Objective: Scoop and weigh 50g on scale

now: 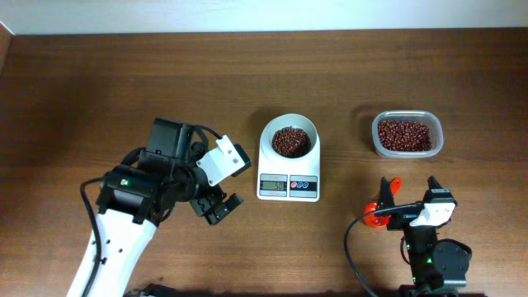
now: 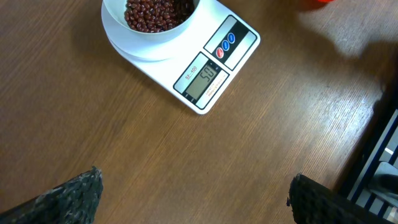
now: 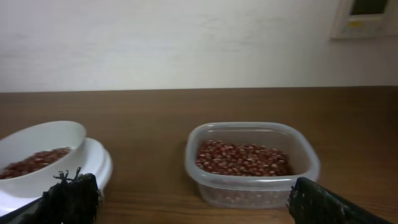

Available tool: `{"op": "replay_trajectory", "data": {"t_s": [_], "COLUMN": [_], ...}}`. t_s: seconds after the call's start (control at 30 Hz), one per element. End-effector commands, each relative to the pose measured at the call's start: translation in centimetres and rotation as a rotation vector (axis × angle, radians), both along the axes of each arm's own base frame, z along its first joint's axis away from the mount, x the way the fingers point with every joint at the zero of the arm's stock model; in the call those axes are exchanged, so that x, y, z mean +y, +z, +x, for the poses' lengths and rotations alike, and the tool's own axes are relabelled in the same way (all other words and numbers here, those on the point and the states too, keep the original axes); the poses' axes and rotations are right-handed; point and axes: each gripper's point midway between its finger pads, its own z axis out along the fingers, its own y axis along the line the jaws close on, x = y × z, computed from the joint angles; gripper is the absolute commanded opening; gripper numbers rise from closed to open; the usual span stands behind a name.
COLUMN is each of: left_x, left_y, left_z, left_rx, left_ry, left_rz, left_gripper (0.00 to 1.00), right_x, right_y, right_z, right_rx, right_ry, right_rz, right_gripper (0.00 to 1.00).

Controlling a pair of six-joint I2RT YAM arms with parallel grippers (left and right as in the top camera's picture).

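The white scale stands mid-table with a round white bowl on top holding dark red-brown beans. In the left wrist view the scale is at the top, and its display shows digits that look like 50. My left gripper hovers left of the scale, open over bare wood. My right gripper is near the front right, open and empty, facing the tub and the bowl.
A clear plastic tub of more beans sits at the back right. An orange scoop-like object lies beside the right gripper's left finger. A cable loops at the front edge.
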Motion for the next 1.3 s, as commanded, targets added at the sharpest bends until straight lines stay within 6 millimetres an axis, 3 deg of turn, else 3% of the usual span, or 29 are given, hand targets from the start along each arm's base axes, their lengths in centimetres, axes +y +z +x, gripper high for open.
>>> {"op": "replay_trajectory", "data": {"t_s": [0.0,0.37,1.27], "left_x": [-0.21,-0.21,-0.21], "left_y": [0.71,0.71,0.71], "left_z": [0.13,0.13,0.13], "left_rx": [-0.022,-0.022,-0.022], "left_ry": [-0.017,-0.017,-0.017], "left_rz": [-0.016,-0.016,-0.016], "left_gripper": [0.99,0.99,0.99], "right_x": [-0.78,-0.88,-1.16], "right_y": [-0.29,-0.35,-0.34], "right_z": [-0.04,-0.04,-0.05], "right_rx": [0.005,0.007,0.007], "right_ry": [-0.039,-0.038,-0.057], "right_rz": [-0.032,-0.114,-0.084], "right_gripper": [0.99,0.99,0.99]}}
